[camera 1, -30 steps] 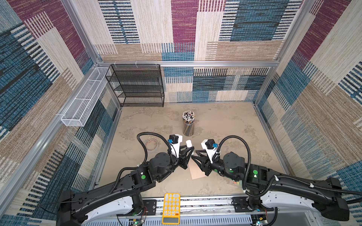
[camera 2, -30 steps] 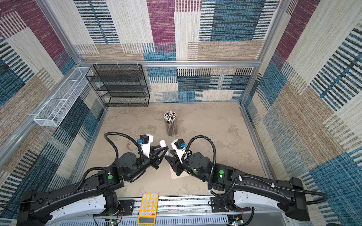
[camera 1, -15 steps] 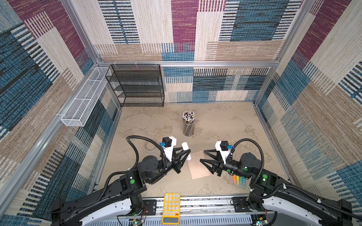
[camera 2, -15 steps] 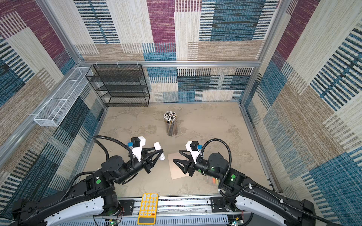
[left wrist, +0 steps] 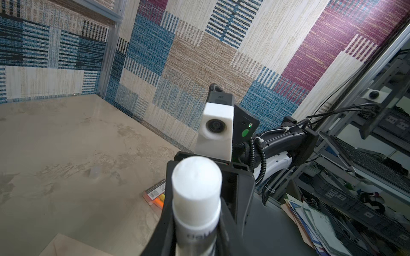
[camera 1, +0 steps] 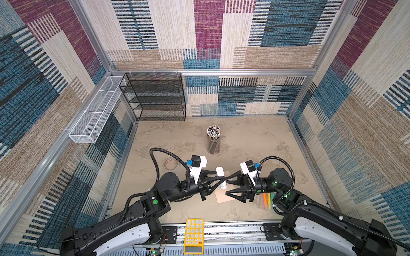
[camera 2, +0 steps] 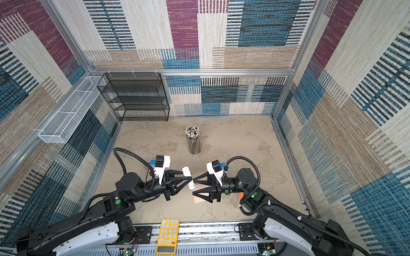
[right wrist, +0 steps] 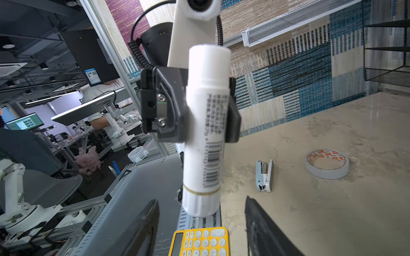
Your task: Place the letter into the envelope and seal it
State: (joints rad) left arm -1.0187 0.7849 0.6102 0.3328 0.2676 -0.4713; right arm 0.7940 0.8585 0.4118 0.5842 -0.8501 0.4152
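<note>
My left gripper (camera 1: 223, 180) is shut on a white glue stick (camera 1: 220, 177), held above the table; the tube (left wrist: 196, 190) fills the left wrist view. My right gripper (camera 1: 226, 186) faces it tip to tip and stands open. In the right wrist view its dark fingers (right wrist: 144, 228) flank the stick's ringed end (right wrist: 200, 204) without touching it. The peach-tan envelope (camera 1: 226, 196) lies flat on the table under both grippers, and one corner of it (left wrist: 64, 246) shows in the left wrist view. The letter is hidden.
A cup of pencils (camera 1: 213, 141) stands behind the grippers. A tape roll (right wrist: 327, 164) and a stapler (right wrist: 264, 176) lie to the left. A highlighter pack (camera 1: 267, 199) lies under the right arm, a yellow calculator (camera 1: 194, 236) on the front rail, a black mesh shelf (camera 1: 155, 97) at the back left.
The two arms drew apart half a second ago and have come back together over the envelope. The right jaws have spread wider. The left still holds the glue stick.
</note>
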